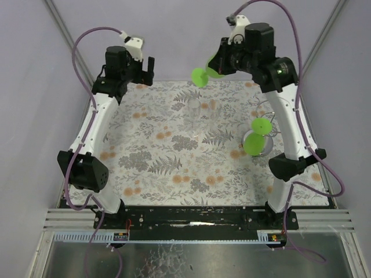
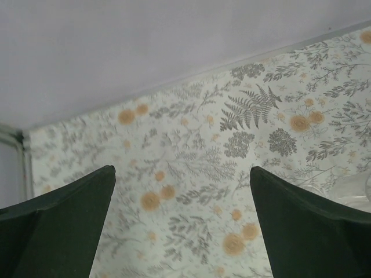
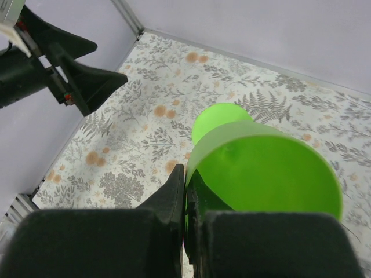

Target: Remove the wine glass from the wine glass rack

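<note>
The right gripper (image 3: 185, 179) is pinching its jaws tight on the wall of a bright green translucent wine glass (image 1: 200, 76), with only a thin green sliver showing between the black fingers (image 3: 169, 200). It is holding the glass in the air, lying on its side, well to the left of and beyond the silver wire wine glass rack (image 1: 261, 110). In the right wrist view the bowl is looming large in the frame and covering most of the stem, so only the round foot is peeking out behind it. The rack is hard to make out: the right arm is crossing over it and the thin wire is blending into the floral tablecloth (image 1: 174, 168). A second green glass (image 1: 254, 143) is sitting at the rack, though how it is hanging there cannot be told. Left of the rack, near the middle of the cloth, a clear glass (image 1: 196, 110) is barely showing against the pattern, and in the left wrist view it is cut off at the right edge. The left gripper (image 2: 182, 171) is hovering far left of the rack with its jaws spread wide and nothing between them.
</note>
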Motion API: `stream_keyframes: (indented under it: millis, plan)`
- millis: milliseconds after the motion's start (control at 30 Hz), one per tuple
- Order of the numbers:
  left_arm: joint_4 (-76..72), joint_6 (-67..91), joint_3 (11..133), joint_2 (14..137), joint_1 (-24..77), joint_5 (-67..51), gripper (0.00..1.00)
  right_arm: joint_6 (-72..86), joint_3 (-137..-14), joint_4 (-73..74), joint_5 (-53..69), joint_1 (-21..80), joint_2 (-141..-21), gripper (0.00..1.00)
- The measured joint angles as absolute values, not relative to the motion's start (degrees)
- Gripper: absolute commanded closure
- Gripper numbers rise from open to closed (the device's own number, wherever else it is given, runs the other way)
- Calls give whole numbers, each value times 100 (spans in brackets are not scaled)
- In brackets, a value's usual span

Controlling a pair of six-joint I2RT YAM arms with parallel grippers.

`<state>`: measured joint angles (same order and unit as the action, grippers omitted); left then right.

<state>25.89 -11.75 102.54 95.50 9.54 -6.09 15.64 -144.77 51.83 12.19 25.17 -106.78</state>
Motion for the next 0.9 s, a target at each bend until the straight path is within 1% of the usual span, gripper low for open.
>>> stream_keyframes:
  millis: [200,333,500,700,900]
  plan:
    - [2880,64,10073,9544,548,-628,3,1490,-14438,4816,993,3146,-10954,100]
    - [2908,519,9747,9443,504,-642,3,1441,-14435,4550,991,3489,-11043,100]
    - [2923,851,9633,9415,460,-646,3,1334,-14322,4475,801,3990,-11139,100]
    - [2921,1004,9633,9411,381,-646,3,1234,-13596,4654,336,4707,-11120,100]
    - [2921,1055,9636,9411,325,-648,4,1374,-12328,5037,-478,4827,-10702,100]
